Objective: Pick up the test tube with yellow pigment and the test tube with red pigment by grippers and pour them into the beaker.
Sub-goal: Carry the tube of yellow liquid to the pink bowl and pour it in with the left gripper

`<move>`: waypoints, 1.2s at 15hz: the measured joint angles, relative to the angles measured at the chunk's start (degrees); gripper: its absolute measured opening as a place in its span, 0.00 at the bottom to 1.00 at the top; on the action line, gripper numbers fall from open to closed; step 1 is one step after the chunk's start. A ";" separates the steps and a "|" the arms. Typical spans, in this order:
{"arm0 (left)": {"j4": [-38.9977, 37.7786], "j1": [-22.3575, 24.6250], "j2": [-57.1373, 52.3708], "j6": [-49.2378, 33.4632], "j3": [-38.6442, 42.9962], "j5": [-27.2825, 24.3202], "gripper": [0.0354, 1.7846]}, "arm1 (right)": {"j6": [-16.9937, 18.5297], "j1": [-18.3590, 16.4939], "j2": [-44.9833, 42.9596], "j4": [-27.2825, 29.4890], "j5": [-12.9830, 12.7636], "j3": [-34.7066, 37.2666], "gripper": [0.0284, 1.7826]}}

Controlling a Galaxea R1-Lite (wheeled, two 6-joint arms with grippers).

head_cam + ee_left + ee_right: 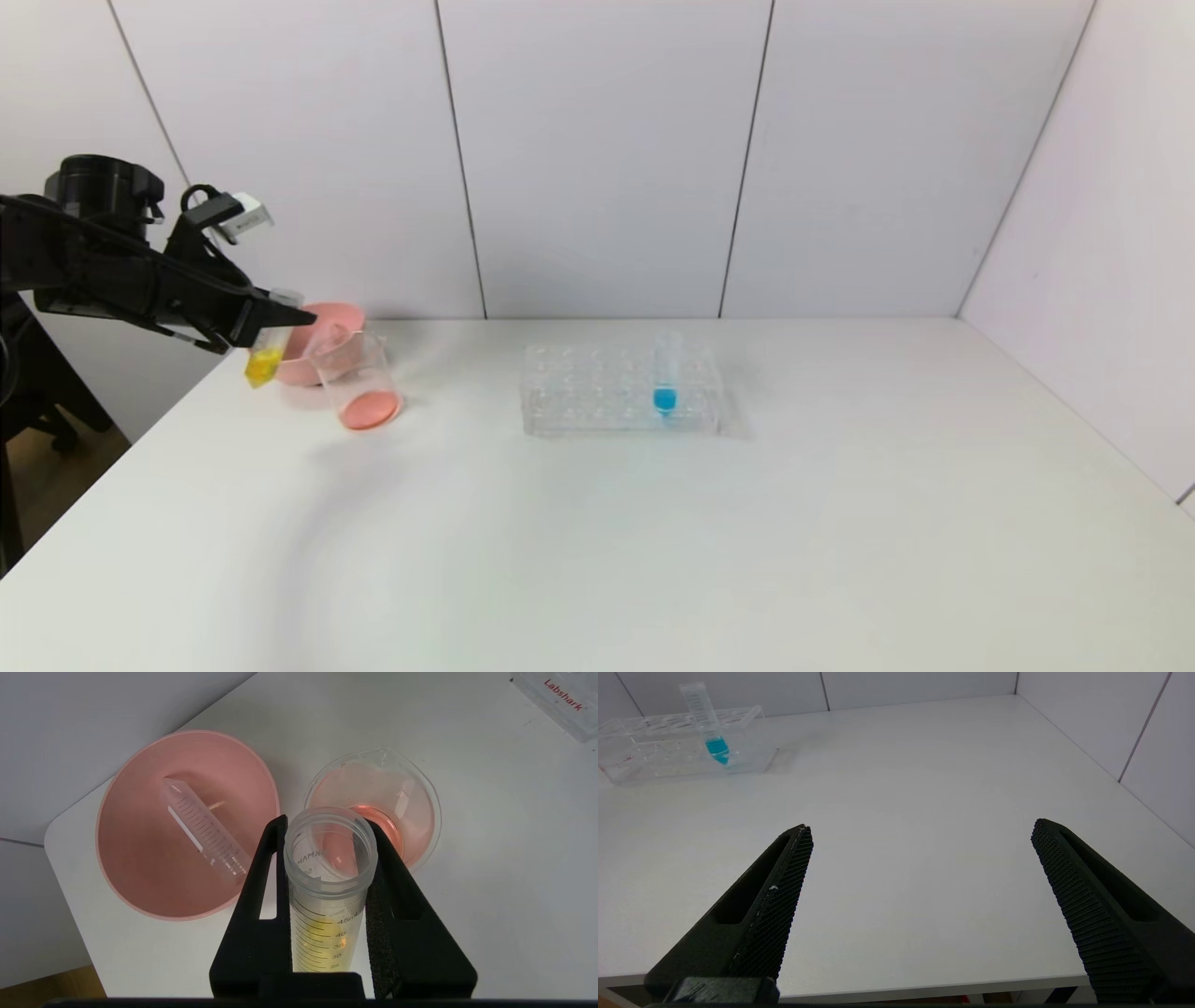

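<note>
Nearest you, your right gripper (920, 858) hangs low over the near edge of the white table (653, 541), its two black fingers spread wide with nothing between them. Out at the table's far left corner, your left gripper (327, 833) is clamped on the test tube with yellow pigment (327, 891), gripping it just under its open mouth; the head view shows the tube hanging tilted with the yellow liquid pooled at its lower tip, just left of the beaker (359, 383). The beaker stands on the table touching or nearly touching the pink bowl (140, 868) behind it, and a shallow layer of red-orange liquid covers its bottom. Inside the pink bowl lies a clear tube (203, 830) on its side, apparently drained; you cannot tell for sure that it is the red one. Farther right, well apart from all this, a clear rack (621, 392) holds one upright tube with blue liquid (665, 378) at its tip.
</note>
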 joint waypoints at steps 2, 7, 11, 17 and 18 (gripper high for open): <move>2.79 -1.05 1.54 1.46 -2.82 0.94 0.24 | 0.00 0.00 0.01 -0.02 0.00 0.00 0.96; 13.98 -3.64 3.44 3.72 -12.68 5.53 0.24 | 0.00 0.00 0.01 -0.02 0.00 0.00 0.96; 21.28 -5.13 4.18 6.89 -16.31 11.17 0.24 | -0.02 0.00 0.01 0.00 0.00 0.00 0.96; 28.54 -8.44 5.16 11.57 -21.58 22.36 0.24 | 0.00 0.00 0.01 0.00 -0.01 0.00 0.96; 28.70 -9.18 5.40 12.04 -21.64 24.58 0.24 | 0.01 0.00 0.00 0.00 0.00 0.00 0.96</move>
